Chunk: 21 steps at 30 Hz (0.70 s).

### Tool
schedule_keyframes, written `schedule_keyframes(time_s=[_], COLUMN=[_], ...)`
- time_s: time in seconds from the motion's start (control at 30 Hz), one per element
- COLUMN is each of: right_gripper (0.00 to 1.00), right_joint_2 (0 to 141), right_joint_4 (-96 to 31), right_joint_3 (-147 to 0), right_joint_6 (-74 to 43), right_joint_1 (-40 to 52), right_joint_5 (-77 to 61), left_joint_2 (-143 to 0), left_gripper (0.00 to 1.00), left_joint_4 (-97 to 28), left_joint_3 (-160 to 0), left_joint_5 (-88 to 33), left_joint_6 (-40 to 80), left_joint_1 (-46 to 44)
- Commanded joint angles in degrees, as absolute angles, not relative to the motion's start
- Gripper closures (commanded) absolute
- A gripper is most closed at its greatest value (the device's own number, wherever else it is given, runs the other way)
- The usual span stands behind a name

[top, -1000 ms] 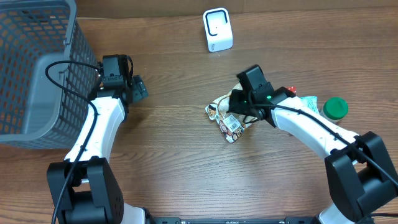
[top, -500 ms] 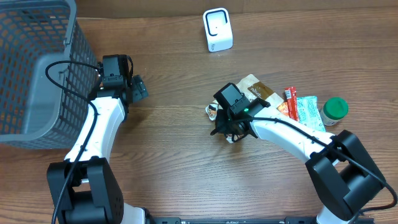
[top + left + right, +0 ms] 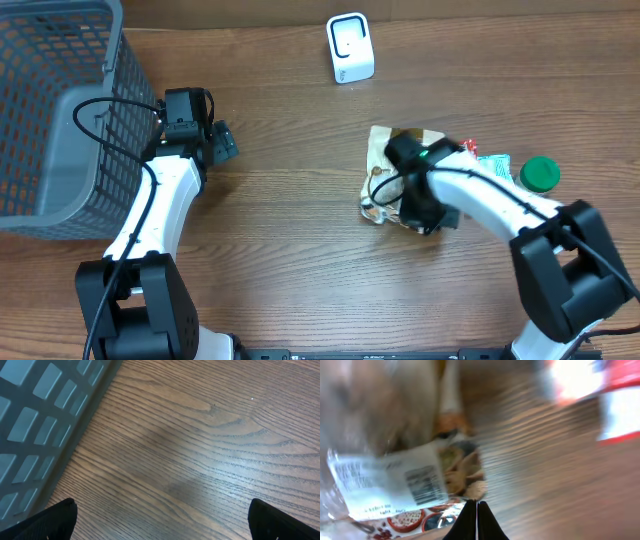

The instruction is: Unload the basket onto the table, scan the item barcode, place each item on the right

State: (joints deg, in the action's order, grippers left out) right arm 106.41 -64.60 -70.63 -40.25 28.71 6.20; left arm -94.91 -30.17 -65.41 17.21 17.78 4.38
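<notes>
The item is a clear snack packet [image 3: 376, 196] lying mid-table, just left of my right gripper [image 3: 420, 208]. The right wrist view shows its white label with a barcode [image 3: 424, 485] facing up. There my right gripper [image 3: 476, 506] is shut, its tips meeting at the packet's [image 3: 395, 480] lower corner; whether any film is pinched is unclear in the blur. The white scanner [image 3: 350, 47] stands at the back of the table. My left gripper [image 3: 221, 143] hangs wide open beside the basket, with only bare wood between its fingers [image 3: 57, 519].
A grey mesh basket [image 3: 50, 110] fills the left side, its wall [image 3: 40, 425] close to the left gripper. A brown packet [image 3: 402, 136], red [image 3: 468, 150] and teal [image 3: 495, 166] packets and a green-lidded jar [image 3: 540, 173] lie at the right.
My right arm swept left over the snack packet, then back to the right, and its jaws closed fully. The packet shifted slightly right. The left arm has not moved.
</notes>
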Motion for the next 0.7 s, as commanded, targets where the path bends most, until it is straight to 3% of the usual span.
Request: schedule_keyframes(time_s=[0.0, 0.3, 0.5, 0.67], right_gripper=[0.96, 0.96, 0.88, 0.88], right_joint_2=[106.41, 106.43, 106.54, 106.54], right_joint_4=[-66.3, -60.1, -48.05, -40.66], right_joint_3=[-76.51, -81.78, -79.29, -75.44], right_joint_6=[-39.07, -34.2, -34.24, -34.28], right_joint_1=[26.2, 27.75, 33.71, 38.57], right_joint_5=[5.87, -10.59, -8.86, -0.62], left_joint_2=[-95.46, -95.46, -95.46, -95.46], left_gripper=[0.0, 0.0, 0.0, 0.0], left_joint_4=[-30.02, -30.02, -30.02, -30.02], left_joint_3=[-66.48, -66.48, -66.48, -66.48], left_joint_5=[18.15, 18.15, 18.17, 18.17], left_joint_6=[16.91, 16.91, 16.91, 16.91], left_joint_1=[4.54, 4.54, 4.54, 4.54])
